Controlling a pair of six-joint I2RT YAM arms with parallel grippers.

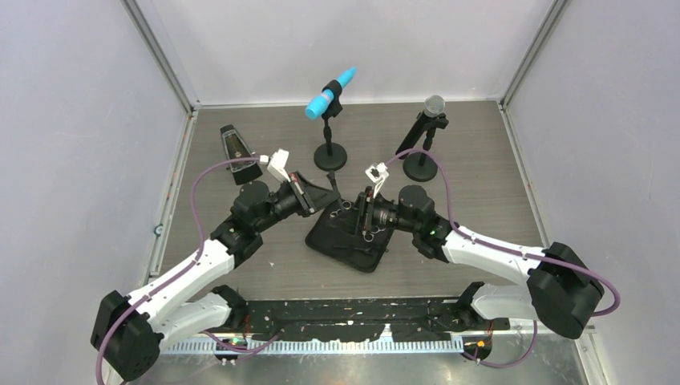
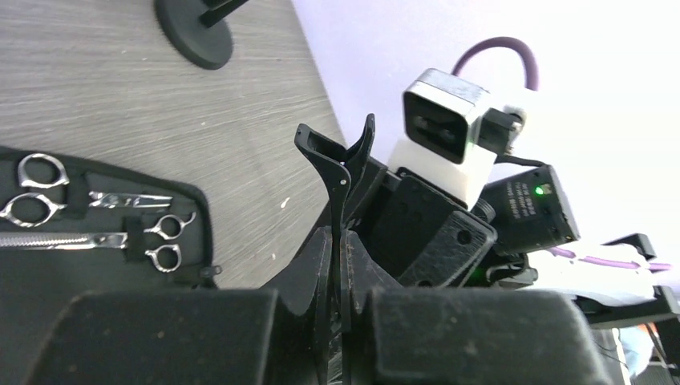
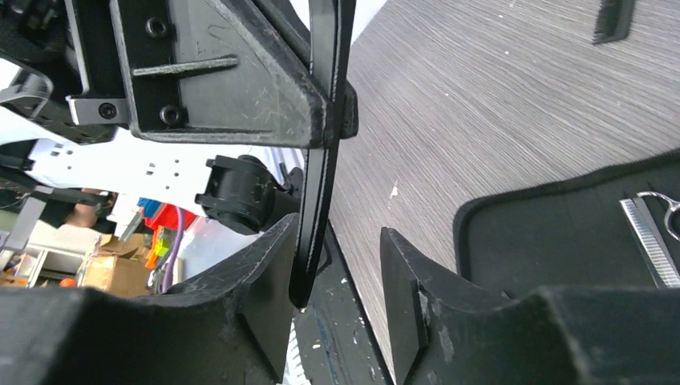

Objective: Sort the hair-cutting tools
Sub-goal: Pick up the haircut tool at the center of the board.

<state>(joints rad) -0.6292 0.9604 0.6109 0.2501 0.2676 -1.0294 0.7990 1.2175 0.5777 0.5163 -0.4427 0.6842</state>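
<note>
At the case's (image 1: 353, 249) far-left corner, the left gripper (image 2: 337, 241) is clamped tight on a thin black clip (image 2: 335, 172). The clip stands out past the fingertips. Its forked end shows in the left wrist view, while the pinched part is buried between the pads. The right gripper (image 3: 337, 249) faces it, its fingers parted around the clip's free end. The clip runs close along one finger (image 3: 269, 273), and whether the two touch is hard to tell. A plain gap separates it from the other finger. In the top view both grippers crowd together, covering part of the clip and much of the case. On the case lie scissors (image 2: 132, 199) and a second pair (image 2: 76, 239), whose blades are cut off by the frame edge. The right wrist view catches only a toothed silver blade (image 3: 645, 233) and part of a finger ring on the case, cropped at the edge; which pair the blade belongs to cannot be made out.
</note>
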